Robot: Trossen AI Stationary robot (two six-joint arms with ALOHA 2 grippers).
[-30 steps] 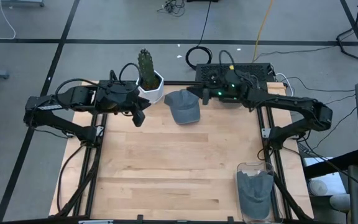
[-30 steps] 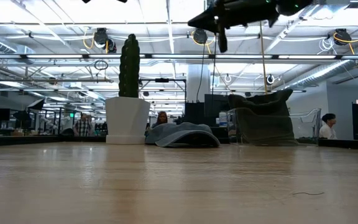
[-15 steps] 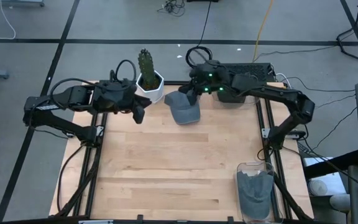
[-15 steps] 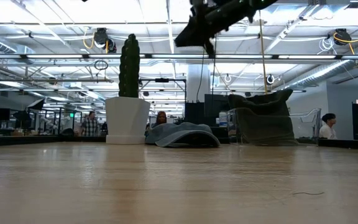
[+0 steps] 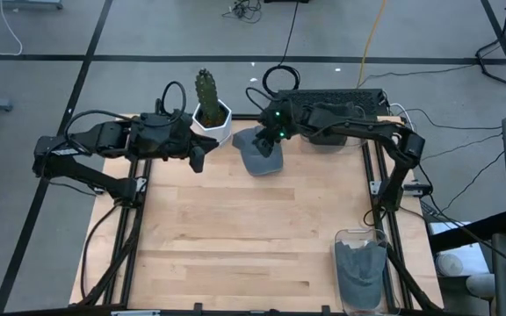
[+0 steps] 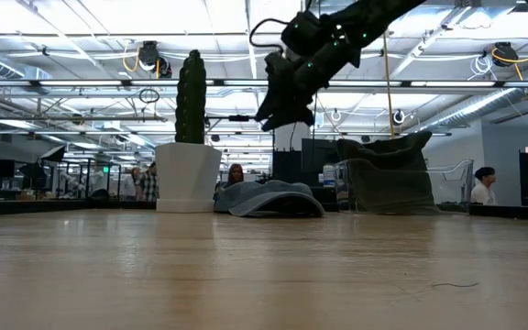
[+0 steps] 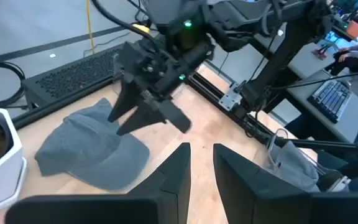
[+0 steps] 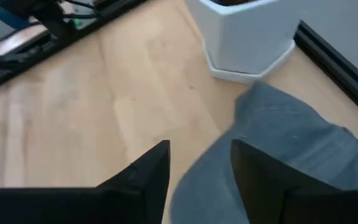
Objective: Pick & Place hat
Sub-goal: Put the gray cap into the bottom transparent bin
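Right gripper (image 5: 266,145) above grey hat (image 5: 260,154), jaws opening, empty (left jaws partly open, idle). I risk pinching only the brim; it would slip.

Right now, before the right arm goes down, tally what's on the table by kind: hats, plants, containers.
Hats: 3, a grey cap lying loose at the far edge, and one hat in each of the two bins.
Potted plants: 1, a cactus in a white pot.
Containers: 2, clear bins at the near right corner and the far edge.
Total: 6.
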